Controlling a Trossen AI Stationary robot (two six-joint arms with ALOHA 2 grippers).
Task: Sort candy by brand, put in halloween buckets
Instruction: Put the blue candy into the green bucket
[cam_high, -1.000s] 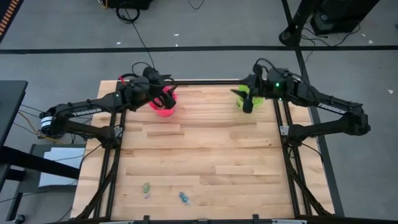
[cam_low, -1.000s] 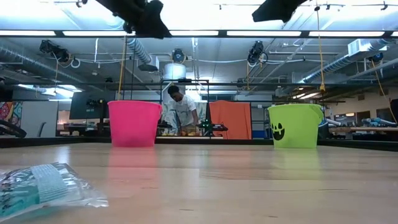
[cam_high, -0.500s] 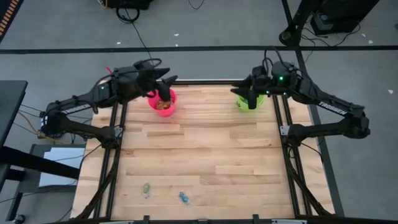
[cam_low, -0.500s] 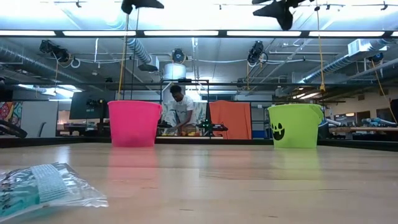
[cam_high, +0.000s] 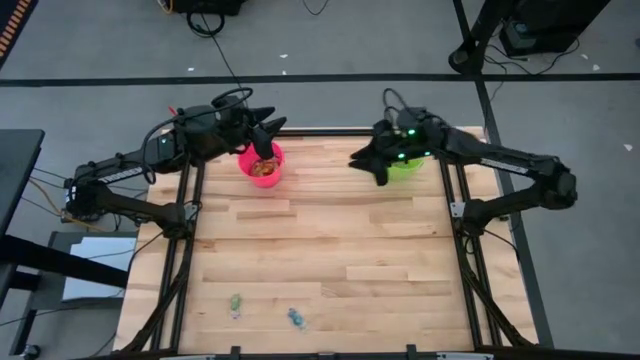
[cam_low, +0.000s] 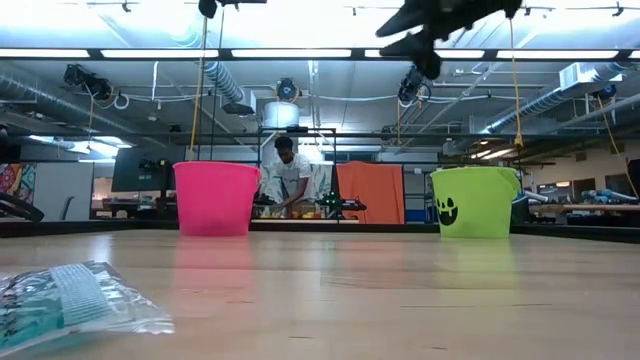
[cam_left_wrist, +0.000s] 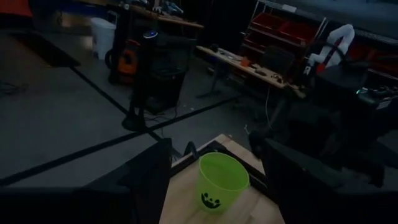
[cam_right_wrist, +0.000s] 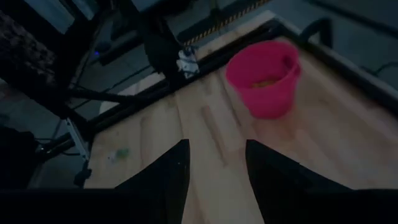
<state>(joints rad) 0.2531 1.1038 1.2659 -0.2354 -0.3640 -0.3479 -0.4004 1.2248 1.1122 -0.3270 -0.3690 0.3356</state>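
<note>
Two pails stood at the bench's (cam_high: 320, 250) far edge: the pink pail (cam_high: 262, 166) held orange candy, the green pail (cam_high: 407, 165) stood to its right. The left tool (cam_high: 266, 135) hung over the pink pail, fingers apart and empty. The right tool (cam_high: 366, 165) hovered beside the green pail, fingers apart, empty. One green and one blue candy lay near the front edge.

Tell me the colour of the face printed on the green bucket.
Black, on the lime green bucket; clearest in the low view.
</note>
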